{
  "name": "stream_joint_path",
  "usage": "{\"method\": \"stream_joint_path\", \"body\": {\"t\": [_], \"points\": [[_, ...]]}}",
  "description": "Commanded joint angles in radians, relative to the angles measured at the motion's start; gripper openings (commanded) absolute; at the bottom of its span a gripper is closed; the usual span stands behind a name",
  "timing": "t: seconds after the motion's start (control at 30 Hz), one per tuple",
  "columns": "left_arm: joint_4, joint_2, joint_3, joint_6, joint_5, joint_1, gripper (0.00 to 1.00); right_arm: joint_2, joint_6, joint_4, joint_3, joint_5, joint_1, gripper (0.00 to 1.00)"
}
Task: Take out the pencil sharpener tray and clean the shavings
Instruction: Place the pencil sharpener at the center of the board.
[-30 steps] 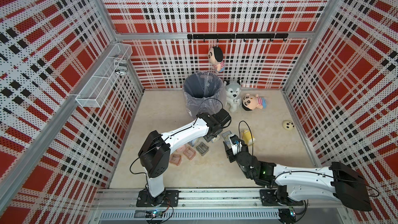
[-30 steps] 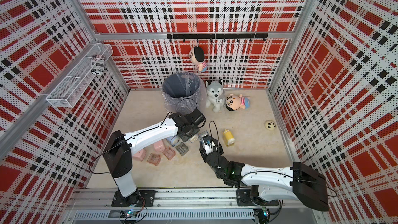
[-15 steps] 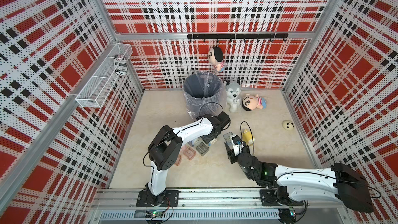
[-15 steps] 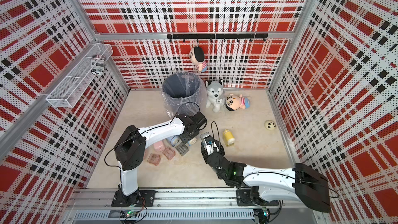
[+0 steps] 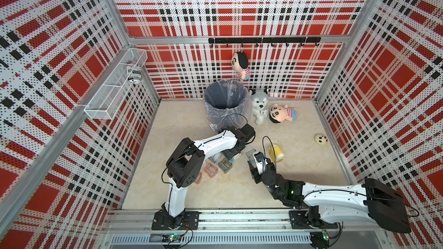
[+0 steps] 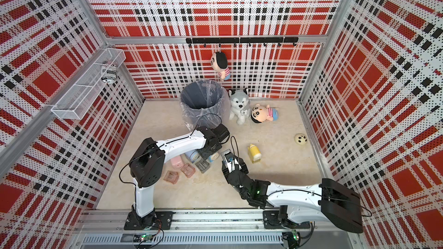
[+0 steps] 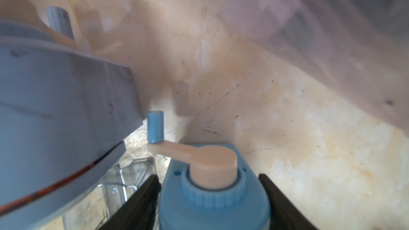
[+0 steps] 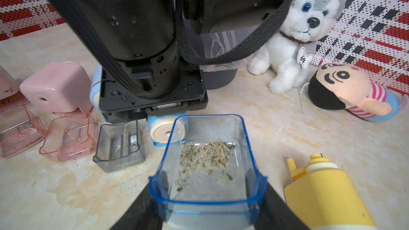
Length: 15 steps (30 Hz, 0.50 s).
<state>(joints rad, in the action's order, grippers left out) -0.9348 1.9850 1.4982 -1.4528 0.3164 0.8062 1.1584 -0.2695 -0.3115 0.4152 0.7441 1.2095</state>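
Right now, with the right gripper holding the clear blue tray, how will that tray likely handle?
The blue tray looks like thin hard plastic: probably stiff and light. Its loose shavings would likely spill if tilted. Being smooth, it might slip in the right gripper.

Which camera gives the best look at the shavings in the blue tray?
The right wrist view: the shavings lie close up as a loose pile on the floor of the blue tray. Both top views show only the small tray, its contents too small to make out. The left wrist view shows neither.
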Motion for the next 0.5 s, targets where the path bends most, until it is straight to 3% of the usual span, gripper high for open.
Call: {"method": "stream_joint_path", "body": {"t": [0.0, 0.3, 0.47], "points": [[0.004, -0.026, 0.009, 0.009, -0.003, 0.013, 0.76, 0.005, -0.017, -0.020, 0.028, -0.005, -0.004, 0.47], [0.002, -0.129, -0.018, -0.009, -0.010, 0.047, 0.85, -0.011, -0.034, -0.011, 0.024, -0.012, -0.004, 0.47], [0.004, -0.242, -0.104, -0.043, -0.008, 0.066, 0.87, -0.045, -0.042, -0.001, 0.016, -0.051, -0.004, 0.46]]}}
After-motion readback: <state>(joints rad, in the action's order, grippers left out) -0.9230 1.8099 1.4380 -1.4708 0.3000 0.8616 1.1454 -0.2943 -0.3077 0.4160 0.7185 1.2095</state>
